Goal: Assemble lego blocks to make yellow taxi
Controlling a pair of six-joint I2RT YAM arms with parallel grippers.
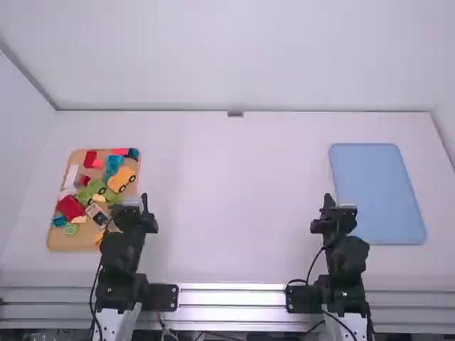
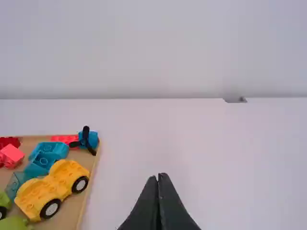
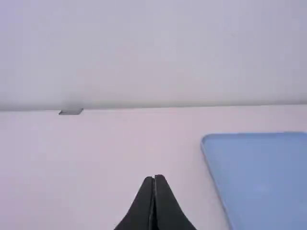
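Note:
In the high view my left gripper (image 1: 145,202) is beside the right edge of a wooden tray of loose blocks, and my right gripper (image 1: 328,202) is left of the blue tray. The left wrist view has the left gripper (image 2: 158,178) shut with nothing between its fingers; the right gripper (image 3: 154,179) is likewise shut in its own wrist view. A yellow car base with wheels (image 1: 121,179) lies in the tray's right half, close to teal blocks (image 1: 114,165). Nearer the left arm is a beige-and-dark block (image 1: 97,214).
The wooden tray (image 1: 54,242) stands at the table's left, also holding red, green and white pieces. At the right lies the flat blue tray (image 1: 375,188). A small grey fixture (image 1: 235,114) sits at the far edge, by the back wall.

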